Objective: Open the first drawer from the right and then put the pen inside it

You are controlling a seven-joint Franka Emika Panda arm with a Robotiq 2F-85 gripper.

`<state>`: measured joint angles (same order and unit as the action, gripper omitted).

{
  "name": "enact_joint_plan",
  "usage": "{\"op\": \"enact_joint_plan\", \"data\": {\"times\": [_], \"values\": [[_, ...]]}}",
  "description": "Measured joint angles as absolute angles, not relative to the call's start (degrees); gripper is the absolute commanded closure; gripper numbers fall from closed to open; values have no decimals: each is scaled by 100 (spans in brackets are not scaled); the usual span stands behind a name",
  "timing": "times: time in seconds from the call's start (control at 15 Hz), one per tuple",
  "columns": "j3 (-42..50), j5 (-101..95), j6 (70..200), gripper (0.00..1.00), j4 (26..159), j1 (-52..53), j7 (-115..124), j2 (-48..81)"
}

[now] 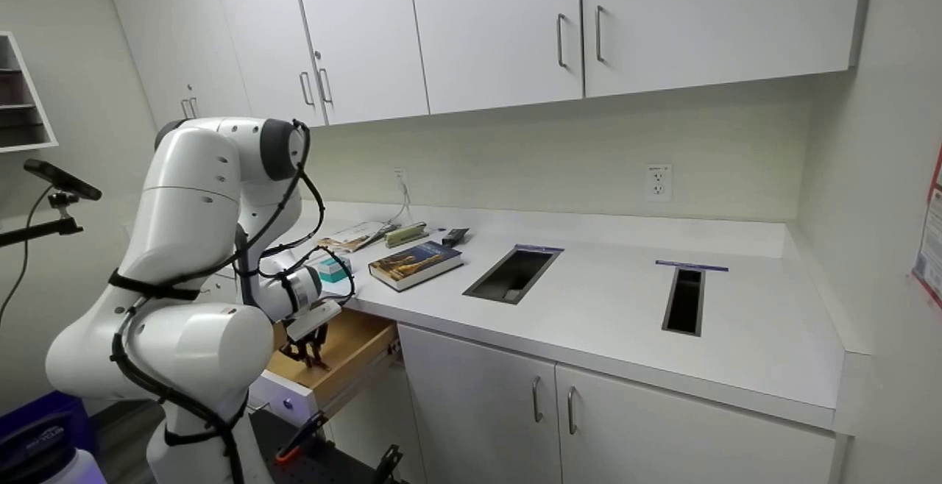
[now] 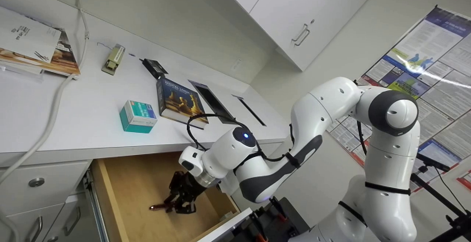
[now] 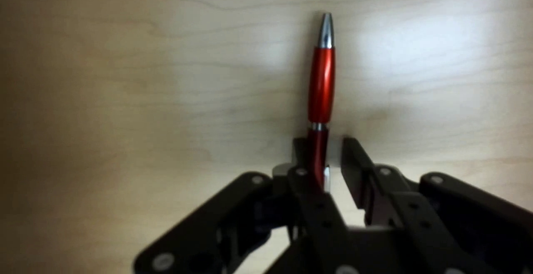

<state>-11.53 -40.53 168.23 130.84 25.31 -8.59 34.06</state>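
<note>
The drawer (image 2: 128, 187) is pulled open, with a tan wooden inside. It also shows in an exterior view (image 1: 357, 344), where its white front (image 1: 283, 398) faces out. The pen (image 3: 321, 84) is red with a silver tip. It is inside the drawer, at or just above the bottom. It also shows small in an exterior view (image 2: 158, 207). My gripper (image 3: 325, 151) is down in the drawer, fingers partly open around the pen's rear part. The pen is against or close to the left finger, with a gap to the right finger. The gripper shows in both exterior views (image 2: 179, 206) (image 1: 309, 359).
The white countertop (image 1: 589, 322) is above the drawer. On it are a book (image 2: 180, 100), a teal and white box (image 2: 138, 117), a stapler (image 2: 113, 60) and papers (image 2: 29, 39). A dark stand with clamps (image 1: 316, 462) is below the drawer front.
</note>
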Motion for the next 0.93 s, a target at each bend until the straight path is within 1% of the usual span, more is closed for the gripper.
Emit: {"op": "enact_joint_plan", "data": {"times": [0.27, 0.33, 0.4, 0.53, 0.93], "values": [[-1165, -4048, 16823, 11, 13118, 2701, -690, 3067], [-1249, -3957, 16806, 2, 13179, 2691, -688, 2915], [-1356, -3814, 16731, 0, 13254, 2672, -690, 2747], [-1613, -3444, 16504, 0, 13434, 2615, -755, 2351], [-2011, -2647, 15253, 0, 13730, 2598, -783, 988]]}}
